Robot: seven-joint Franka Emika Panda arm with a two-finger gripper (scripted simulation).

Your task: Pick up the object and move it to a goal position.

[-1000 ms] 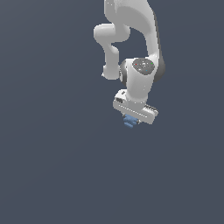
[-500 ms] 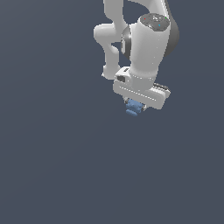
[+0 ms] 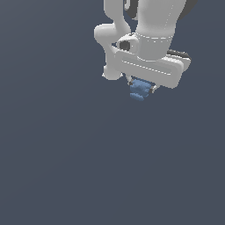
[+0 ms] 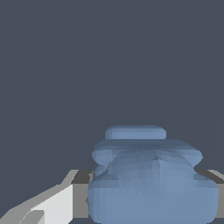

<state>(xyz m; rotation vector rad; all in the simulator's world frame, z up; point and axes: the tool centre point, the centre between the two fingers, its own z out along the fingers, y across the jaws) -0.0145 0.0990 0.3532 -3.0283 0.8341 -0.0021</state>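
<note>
**Q:** One arm [image 3: 149, 26], big and white, filling the upper part of the exterior view. Anything else in there worth noting?

**A:** Nope, just plain grey-blue everywhere. No table edge, no goal marker, nothing to aim at. Below the arm, the gripper [image 3: 141, 88], wide white body, pointing down. Then the smallest bit: the object [image 3: 139, 91], blue and lumpy, poking out right under it.

**Q:** Held or just sitting near?

**A:** Held, looks like. Clamped between the fingers [image 3: 153, 89], well clear of anything underneath, so hanging in the air. Jaws narrow, pinched in on the blue thing. Narrower than the gripper body by a lot.

**Q:** Which way off the gripper, then?

**A:** Straight down from it, centred between the fingertips. Stacked lobes running along the gripper's own pointing direction, ridges across. Probably no reorienting needed for the carry, just keeping the squeeze on and going wherever the goal is. Can't say which way that is from these.

**Q:** Wrist view any help?

**A:** Some. Shows the object [image 4: 153, 179] up close, tiered shape, widest near the camera, plus one pale finger [image 4: 52, 203] right against its side. Contact like that visible in the exterior view too, though small. Exterior gives the height and arm pose as well. Other finger mostly cut off by the picture's edge, right of the blue.
</note>
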